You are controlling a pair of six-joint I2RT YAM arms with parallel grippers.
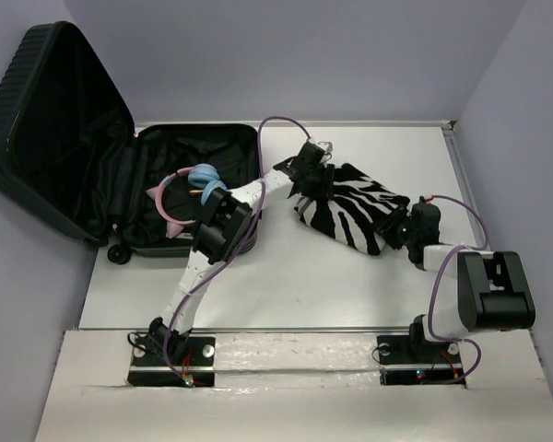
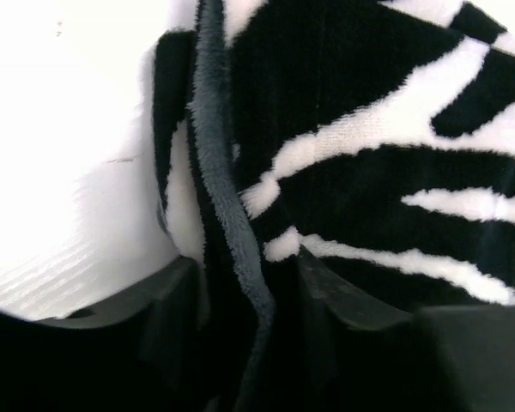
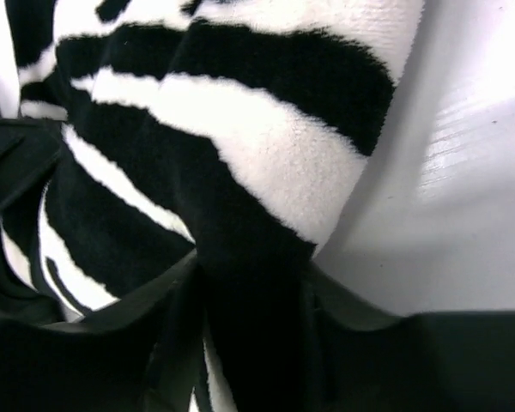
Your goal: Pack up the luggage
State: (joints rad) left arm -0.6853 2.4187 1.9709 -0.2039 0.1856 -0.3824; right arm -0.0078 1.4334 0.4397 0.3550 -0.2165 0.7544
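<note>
Top external view: luggage (image 1: 69, 138) lies open at the far left of the table (image 1: 286, 285); left gripper (image 1: 311, 172) and right gripper (image 1: 398, 230) each pinch opposite ends of the zebra cloth (image 1: 350, 204), probably to carry it across still folded

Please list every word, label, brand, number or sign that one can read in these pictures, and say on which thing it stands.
There are none to read. Neither the suitcase nor the zebra-striped cloth shows any letters, numbers or logos in any view.
</note>
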